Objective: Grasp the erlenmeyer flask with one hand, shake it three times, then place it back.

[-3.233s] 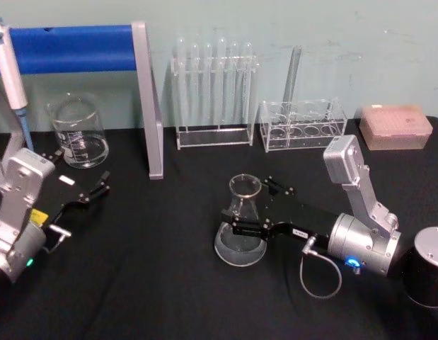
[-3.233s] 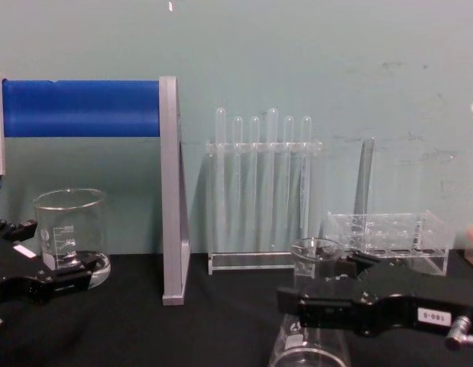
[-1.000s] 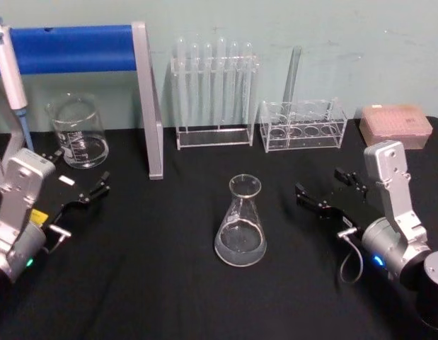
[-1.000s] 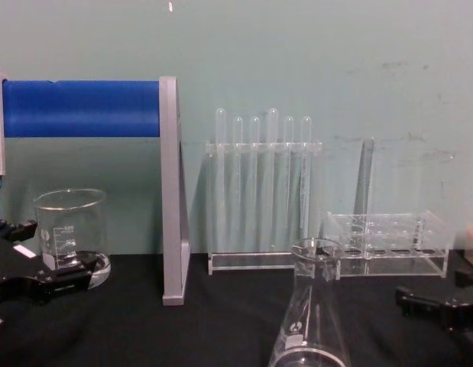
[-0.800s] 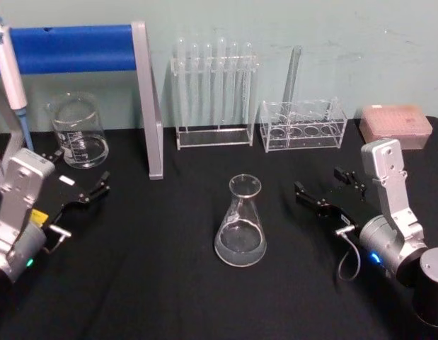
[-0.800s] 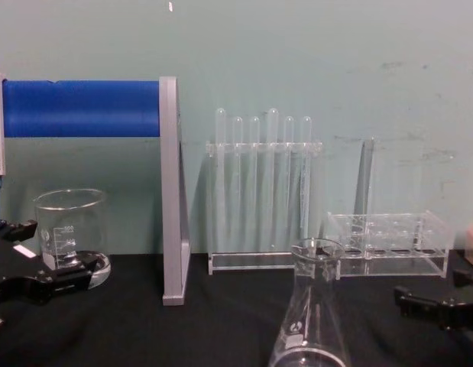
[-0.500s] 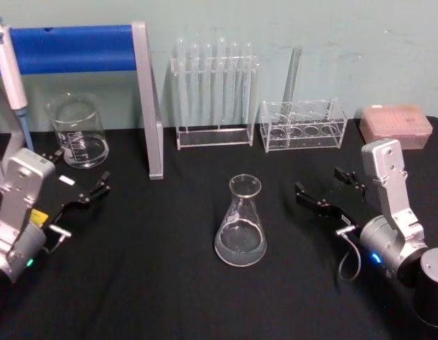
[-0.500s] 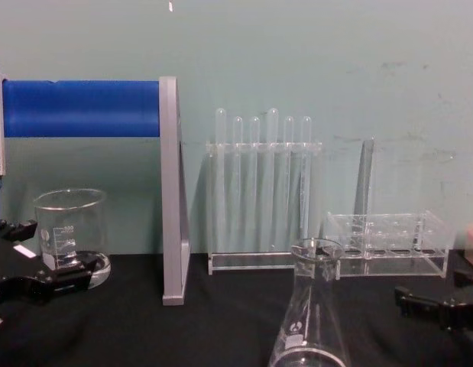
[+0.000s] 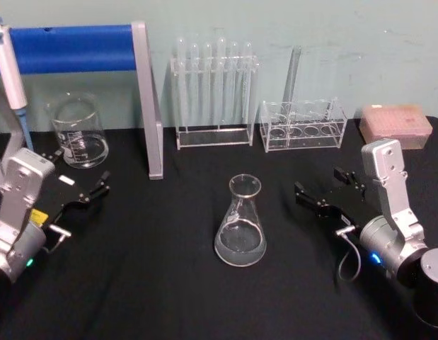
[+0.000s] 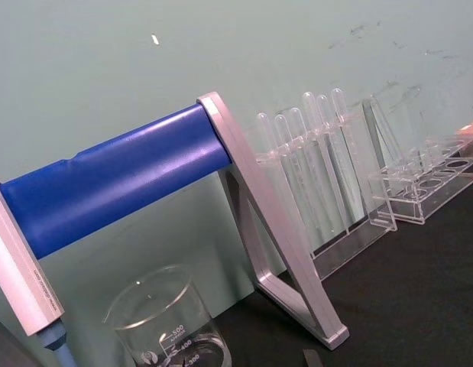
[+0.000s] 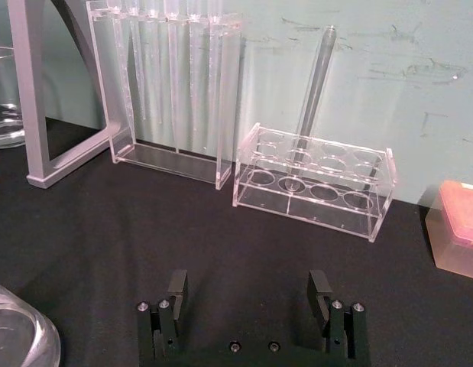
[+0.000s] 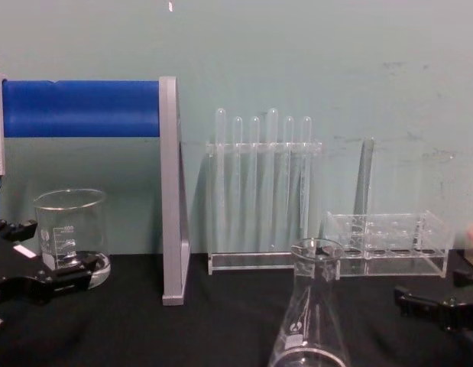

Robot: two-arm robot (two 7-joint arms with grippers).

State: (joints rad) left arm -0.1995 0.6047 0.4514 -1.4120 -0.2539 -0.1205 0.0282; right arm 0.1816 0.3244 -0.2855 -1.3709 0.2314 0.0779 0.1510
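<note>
The right tool, which three seconds ago was already open around the erlenmeyer flask, has drawn back to the right of the head view; its fingers stand spread and hold nothing. In the last second it has hardly moved. The flask stands alone at the centre of the black surface, so the placing back looks done. Its long axis is upright, wide base down and flared rim pointing straight up, well clear of both test tube racks. The left tool sits parked at the left near the beaker, fingers apart and empty.
</note>
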